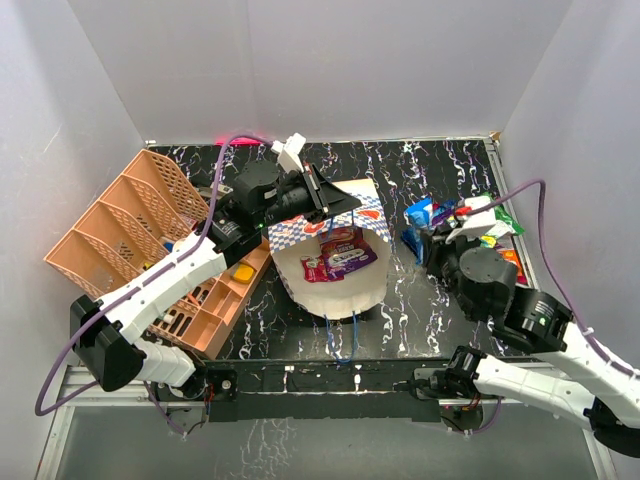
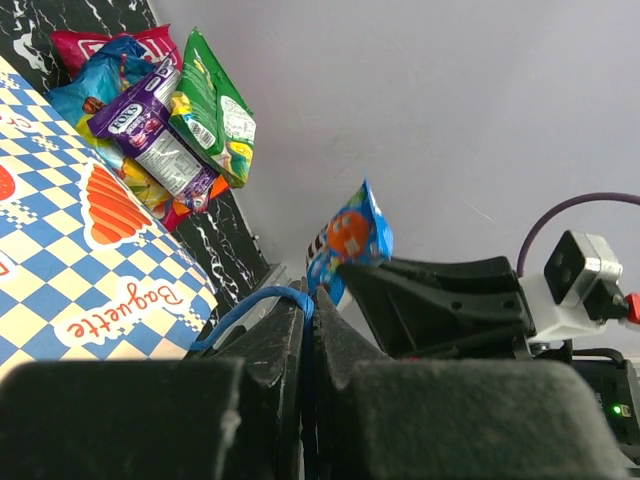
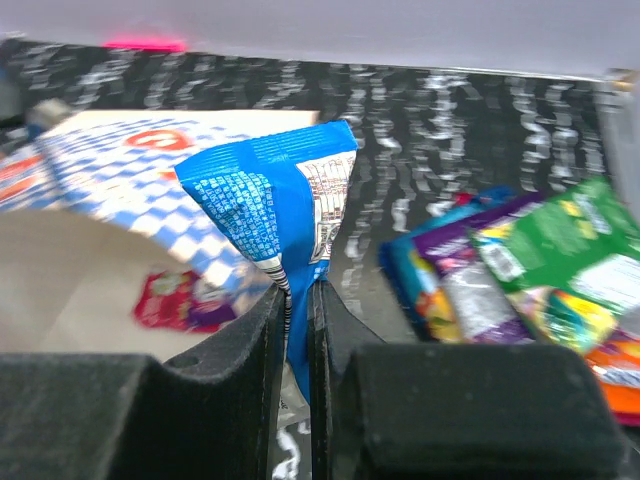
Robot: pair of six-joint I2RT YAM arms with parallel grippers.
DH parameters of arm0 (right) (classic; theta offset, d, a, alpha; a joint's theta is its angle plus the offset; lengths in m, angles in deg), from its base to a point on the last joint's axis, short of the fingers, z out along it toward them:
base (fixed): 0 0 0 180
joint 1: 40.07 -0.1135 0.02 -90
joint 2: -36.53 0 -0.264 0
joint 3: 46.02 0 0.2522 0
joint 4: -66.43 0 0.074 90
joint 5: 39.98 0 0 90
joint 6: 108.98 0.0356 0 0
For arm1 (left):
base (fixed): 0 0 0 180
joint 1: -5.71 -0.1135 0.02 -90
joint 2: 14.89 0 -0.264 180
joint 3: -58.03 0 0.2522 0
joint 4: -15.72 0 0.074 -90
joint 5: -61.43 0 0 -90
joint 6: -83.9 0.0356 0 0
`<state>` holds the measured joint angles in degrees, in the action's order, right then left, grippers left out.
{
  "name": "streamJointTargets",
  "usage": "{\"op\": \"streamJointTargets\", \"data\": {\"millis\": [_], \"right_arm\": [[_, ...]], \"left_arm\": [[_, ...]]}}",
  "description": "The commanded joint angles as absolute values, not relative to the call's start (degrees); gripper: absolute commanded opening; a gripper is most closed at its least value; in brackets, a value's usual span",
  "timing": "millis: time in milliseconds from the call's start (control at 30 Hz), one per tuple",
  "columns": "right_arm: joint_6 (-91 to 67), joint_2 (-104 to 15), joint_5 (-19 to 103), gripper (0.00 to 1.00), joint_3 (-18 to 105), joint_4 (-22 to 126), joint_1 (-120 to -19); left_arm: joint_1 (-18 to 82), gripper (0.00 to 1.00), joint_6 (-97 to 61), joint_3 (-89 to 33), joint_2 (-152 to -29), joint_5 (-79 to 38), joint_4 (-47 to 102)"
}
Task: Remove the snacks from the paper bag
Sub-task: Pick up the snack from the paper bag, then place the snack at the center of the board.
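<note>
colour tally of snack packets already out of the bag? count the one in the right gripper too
Blue: 2 (pile blue packet, held blue packet in right gripper)
Purple packet: 1
Green packet: 1
Magenta packet: 1
Orange packet: 1
Total: 6 visible; the pile's overlap may hide more.

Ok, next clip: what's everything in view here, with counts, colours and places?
bag: one, cream with blue checks, lying open mid-table
packets in bag: at least two, magenta and purple, in its mouth
pile: several packets, green, purple, blue, magenta, right of bag
blue packet: one, lifted beside the pile
basket: one, peach, left of bag
table: one, black marbled
left fingers: shut on bag's blue cord
right fingers: shut on blue packet
</note>
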<state>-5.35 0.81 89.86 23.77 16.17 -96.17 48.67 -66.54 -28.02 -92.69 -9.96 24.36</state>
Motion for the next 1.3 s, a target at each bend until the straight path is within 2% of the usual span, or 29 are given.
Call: {"op": "streamJointTargets", "data": {"millis": [0, 133, 233, 433, 533, 800, 1200, 1267], "right_arm": [[-4.43, -5.58, 111.95, 0.15, 27.73, 13.7, -96.06], [-3.53, -10.54, 119.4, 0.15, 29.41, 14.15, -95.84], [-5.9, -14.26, 118.3, 0.15, 30.11, 17.47, -92.66], [-8.94, -19.46, 91.12, 0.15, 29.77, 25.24, -64.19], [-7.25, -22.41, 83.04, 0.15, 30.14, 25.5, -54.47], [-5.31, -27.59, 85.59, 0.15, 27.92, 26.91, -47.96], [-6.88, -29.37, 88.75, 0.15, 22.69, 30.37, -44.39], [-6.63, -29.82, 88.47, 0.18, 22.35, 30.45, -43.92]], "left_arm": [[48.42, 0.0, -66.07, -27.47, -90.38, -8.89, 22.36], [48.42, 0.0, -66.7, -26.32, -90.33, -7.92, 20.96], [48.44, 0.0, -67.35, -25.01, -90.34, -6.86, 19.31], [48.38, 0.0, -67.38, -24.18, -91.68, -6.56, 17.84], [48.33, 0.0, -66.53, -25.19, -92.97, -5.35, 18.09], [48.34, 0.0, -69.19, -22.79, -93.02, -1.21, 11.31], [48.2, 0.0, -70.03, -21.91, -94.51, 2.03, 8.05], [48.16, 0.0, -70.06, -21.7, -94.23, 2.26, 7.95]]}}
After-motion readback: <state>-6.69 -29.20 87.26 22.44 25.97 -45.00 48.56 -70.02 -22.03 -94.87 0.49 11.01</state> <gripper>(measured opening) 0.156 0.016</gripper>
